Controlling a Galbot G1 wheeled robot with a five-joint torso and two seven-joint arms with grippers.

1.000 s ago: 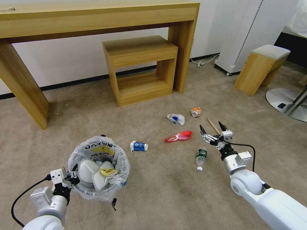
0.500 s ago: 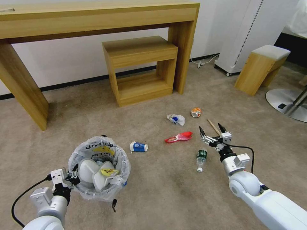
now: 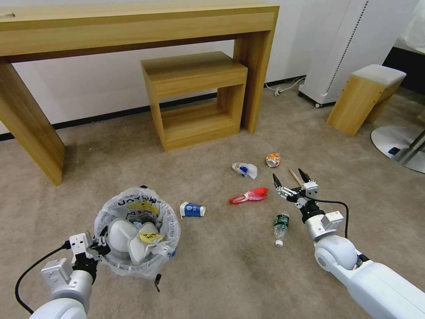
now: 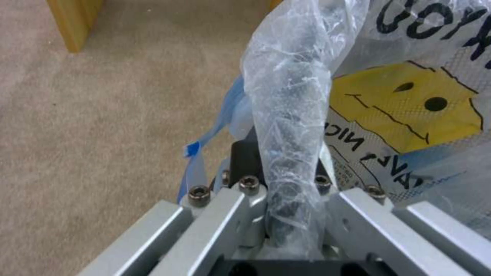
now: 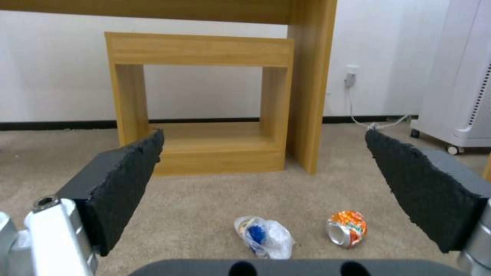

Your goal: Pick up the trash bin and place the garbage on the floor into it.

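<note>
In the head view's lower left, the left gripper (image 3: 101, 248) meets the bin (image 3: 137, 230); its wrist view shows the fingers (image 4: 245, 161) clamped on the bagged rim. Right of centre, the right gripper (image 3: 290, 179) hangs spread wide above the floor (image 3: 230, 266); its wrist view frames the can (image 5: 346, 227) between the fingers (image 5: 122, 180).

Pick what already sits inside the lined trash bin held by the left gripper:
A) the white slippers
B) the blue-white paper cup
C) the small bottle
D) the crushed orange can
A: the white slippers lie inside the trash bin, whose rim the left gripper clamps.
</note>
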